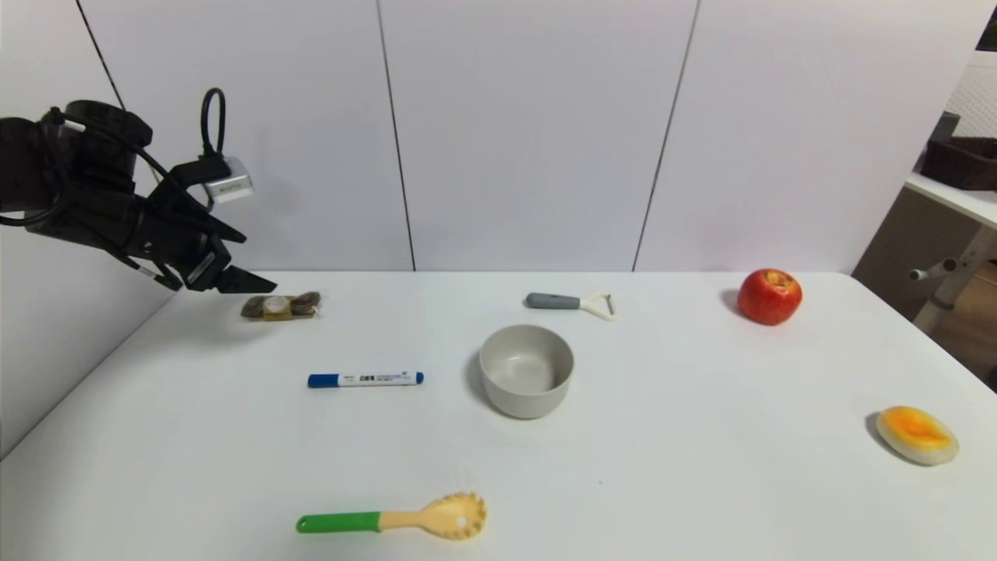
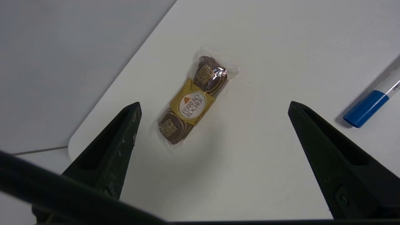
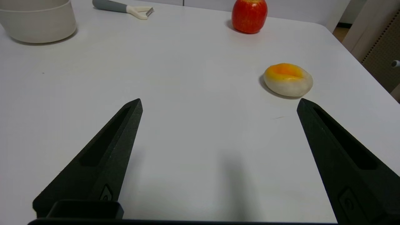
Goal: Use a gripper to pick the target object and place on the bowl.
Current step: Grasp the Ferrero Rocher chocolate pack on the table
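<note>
White tabletop (image 1: 701, 483) against pale grey wall panels with dark seams. Light grey matte bowl (image 1: 526, 380), plain inside and out. Near the far left corner from the bowl: clear crinkly packet (image 1: 281, 305) of dark brown pieces patterned in gold, with a gold-yellow band bearing a white oval label in brown lettering. Just left of the bowl: white marker (image 1: 365, 379) with blue cap. Behind the bowl: peeler (image 1: 569, 303), grey handle, cream head. Nearer than the bowl: pasta spoon (image 1: 392, 520), green handle, pale yellow head. Right of the bowl: red apple (image 1: 769, 296); white piece with an orange-yellow top (image 1: 917, 435). Left tool (image 2: 214, 106) and right tool (image 3: 219, 104): black.
</note>
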Robot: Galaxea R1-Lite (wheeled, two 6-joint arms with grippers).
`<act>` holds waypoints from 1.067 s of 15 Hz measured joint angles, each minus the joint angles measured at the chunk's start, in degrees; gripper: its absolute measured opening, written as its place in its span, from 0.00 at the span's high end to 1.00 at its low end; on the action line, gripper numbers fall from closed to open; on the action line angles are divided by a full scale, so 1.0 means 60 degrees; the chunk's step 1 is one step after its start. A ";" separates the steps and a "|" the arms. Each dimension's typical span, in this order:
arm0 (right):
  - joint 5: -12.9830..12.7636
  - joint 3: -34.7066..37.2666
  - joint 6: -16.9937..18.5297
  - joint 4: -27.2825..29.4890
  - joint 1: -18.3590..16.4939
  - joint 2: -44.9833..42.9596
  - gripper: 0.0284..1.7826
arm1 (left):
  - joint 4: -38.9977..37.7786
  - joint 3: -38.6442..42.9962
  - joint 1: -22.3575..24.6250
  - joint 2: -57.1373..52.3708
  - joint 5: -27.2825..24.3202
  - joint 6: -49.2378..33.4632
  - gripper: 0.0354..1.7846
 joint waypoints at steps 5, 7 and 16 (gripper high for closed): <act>0.0000 0.0000 0.0004 0.0000 0.0000 0.0000 0.04 | -0.0837 -0.0412 0.0813 0.1365 -0.1989 0.0039 0.06; 0.0000 0.0000 0.0004 0.0000 0.0000 0.0000 0.04 | -0.1012 -0.0660 0.1052 0.1843 -0.2832 0.0002 0.06; -0.0004 0.0000 0.0000 -0.0004 0.0000 0.0000 0.04 | -0.1044 -0.1520 0.1530 0.3533 -0.5226 0.0039 0.06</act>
